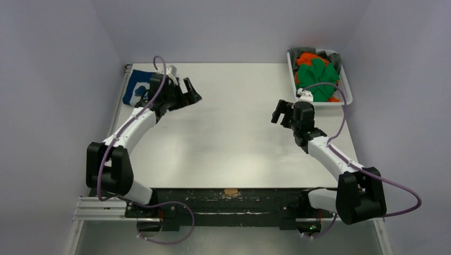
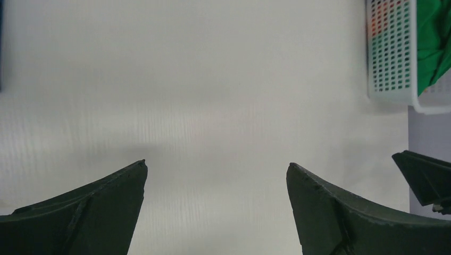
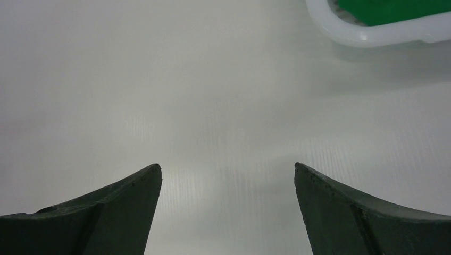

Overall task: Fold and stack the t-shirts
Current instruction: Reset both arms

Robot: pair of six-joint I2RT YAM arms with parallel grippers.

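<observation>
A folded blue t-shirt with a white print lies at the table's far left edge, partly behind my left arm. My left gripper is open and empty just right of it, over bare table. A white basket at the far right holds crumpled green and orange t-shirts; its perforated wall and the green cloth show in the left wrist view. My right gripper is open and empty, left of the basket's near end.
The white table is bounded by grey walls at the back and both sides. The arm bases and a black rail run along the near edge. Purple cables loop off both arms.
</observation>
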